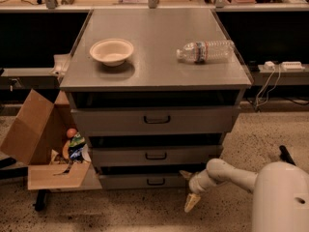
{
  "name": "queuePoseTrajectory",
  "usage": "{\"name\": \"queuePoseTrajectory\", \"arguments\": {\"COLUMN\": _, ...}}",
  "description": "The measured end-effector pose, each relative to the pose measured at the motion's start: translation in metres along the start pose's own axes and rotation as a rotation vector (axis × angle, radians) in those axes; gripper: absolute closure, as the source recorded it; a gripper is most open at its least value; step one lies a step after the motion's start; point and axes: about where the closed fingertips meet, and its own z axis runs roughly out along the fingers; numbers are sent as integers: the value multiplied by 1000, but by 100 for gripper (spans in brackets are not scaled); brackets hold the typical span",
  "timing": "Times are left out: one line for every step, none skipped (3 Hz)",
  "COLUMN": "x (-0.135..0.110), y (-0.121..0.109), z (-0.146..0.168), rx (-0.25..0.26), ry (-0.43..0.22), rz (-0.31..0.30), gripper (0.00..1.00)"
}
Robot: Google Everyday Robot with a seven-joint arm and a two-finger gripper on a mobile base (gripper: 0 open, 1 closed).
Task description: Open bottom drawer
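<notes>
The grey metal cabinet has three drawers. The bottom drawer (130, 181) is the lowest and shallowest, with a small dark pull handle (155, 181) at its middle; its front stands slightly out, with a dark gap above it. My gripper (189, 188) is low by the floor, just right of the handle and in front of the drawer's right part. Its two tan fingertips (191, 202) are spread apart, one up near the drawer front and one down toward the floor, and hold nothing. The white arm comes in from the lower right.
A cream bowl (112, 51) and a lying plastic water bottle (205, 50) rest on the cabinet top (154, 66). An open cardboard box (41, 144) with items stands on a low cart at the cabinet's left. Cables and a power strip (282, 65) are at the right.
</notes>
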Motion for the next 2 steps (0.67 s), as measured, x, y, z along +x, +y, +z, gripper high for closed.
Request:
{"name": "queuePoseTrajectory", "arguments": {"x": 8, "y": -18, "z": 11, "rx": 20, "ry": 11, "rz": -22, "gripper": 0}}
{"name": "queuePoseTrajectory", "arguments": {"x": 23, "y": -33, "z": 30, "rx": 16, "ry": 8, "rz": -9, "gripper": 0}}
